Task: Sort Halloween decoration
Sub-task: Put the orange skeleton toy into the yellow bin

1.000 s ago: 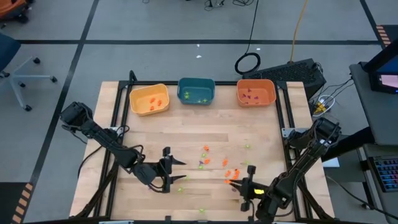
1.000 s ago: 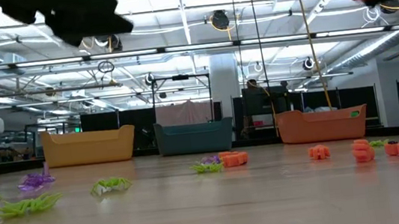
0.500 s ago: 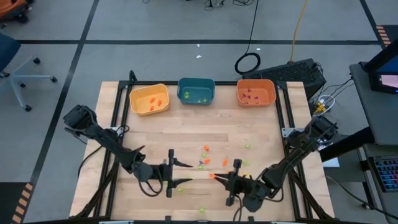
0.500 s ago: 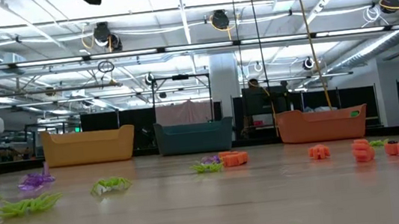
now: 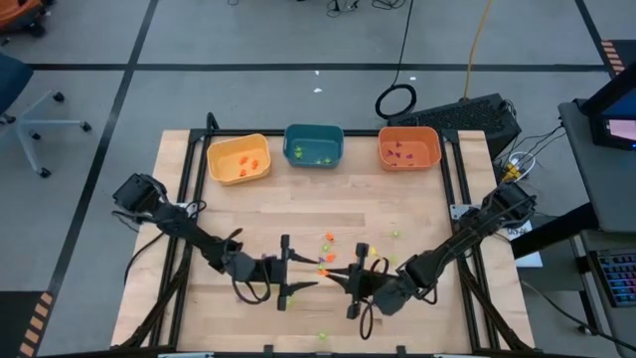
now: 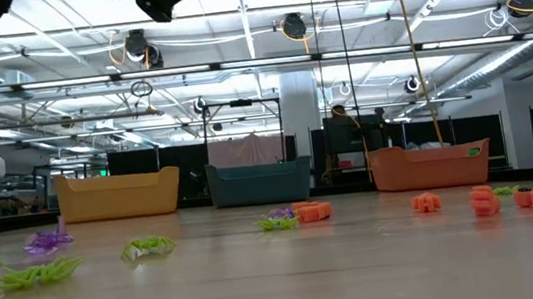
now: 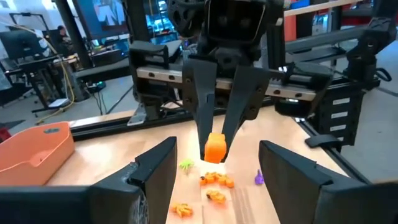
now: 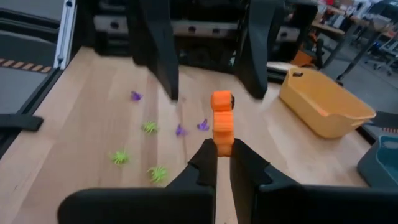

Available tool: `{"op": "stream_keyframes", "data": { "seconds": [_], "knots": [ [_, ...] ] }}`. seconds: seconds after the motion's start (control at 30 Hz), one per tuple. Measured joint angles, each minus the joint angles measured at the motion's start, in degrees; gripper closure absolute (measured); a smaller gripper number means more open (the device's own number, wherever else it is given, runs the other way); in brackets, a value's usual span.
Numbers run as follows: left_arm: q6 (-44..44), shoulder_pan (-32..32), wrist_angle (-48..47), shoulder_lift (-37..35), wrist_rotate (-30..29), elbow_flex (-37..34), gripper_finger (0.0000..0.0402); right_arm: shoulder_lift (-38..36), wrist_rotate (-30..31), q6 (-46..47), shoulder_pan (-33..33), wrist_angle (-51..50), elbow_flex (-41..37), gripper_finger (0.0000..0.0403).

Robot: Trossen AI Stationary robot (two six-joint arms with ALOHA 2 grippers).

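Note:
Above the table's near middle my two grippers face each other. My right gripper [image 5: 335, 275] is shut on a small orange trinket [image 8: 222, 121]. My left gripper [image 5: 310, 272] is open, and its fingers [image 8: 160, 56] stand to either side of the trinket's free end without touching it. Several other orange, green and purple trinkets [image 5: 328, 241] lie loose on the wooden table [image 5: 248, 214]. At the far edge stand a yellow bin [image 5: 238, 159], a teal bin [image 5: 314, 145] and an orange bin [image 5: 408, 148], each with a few trinkets inside. My right gripper pinches the orange trinket by its rear end [image 8: 222, 144] between its two fingertips. The fingers come about level from the table's right, and the trinket sticks straight out beyond them toward my left gripper. It is lifted clear of the table.
Green and purple trinkets [image 8: 149, 127] lie on the boards below the two grippers, and orange ones [image 6: 484, 202] lie toward the right. A black frame edges the table. The strip between the loose trinkets and the bins is bare wood.
My right gripper has carried the orange trinket from the near right toward the table's middle, rising a little and turning to face left. My left gripper has moved right and swung level toward it, staying open. The two now stand tip to tip.

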Motion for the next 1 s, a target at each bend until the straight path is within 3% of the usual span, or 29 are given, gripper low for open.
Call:
{"op": "stream_keyframes", "data": {
  "seconds": [0.43, 0.7, 0.87, 1.0],
  "knots": [
    [0.0, 0.5, 1.3, 0.9, 0.1, 0.5, 0.0181, 0.0, -0.2, -1.4, -1.1, 1.6, 0.0, 0.0399],
    [0.0, 1.2, 0.9, 0.9, 0.3, 0.5, 0.0257, 0.0, -0.2, -1.3, -1.1, 1.6, 0.0, 0.0398],
    [-0.1, 2.0, 0.8, 0.9, 5.2, 0.5, 0.0297, 0.0, -0.5, -1.3, -1.2, 1.6, 0.0, 0.0398],
    [-0.1, 2.3, 0.8, 0.9, 5.6, 0.5, 0.0325, 0.0, -0.6, -1.3, -1.1, 1.6, 0.0, 0.0398]
  ]
}}
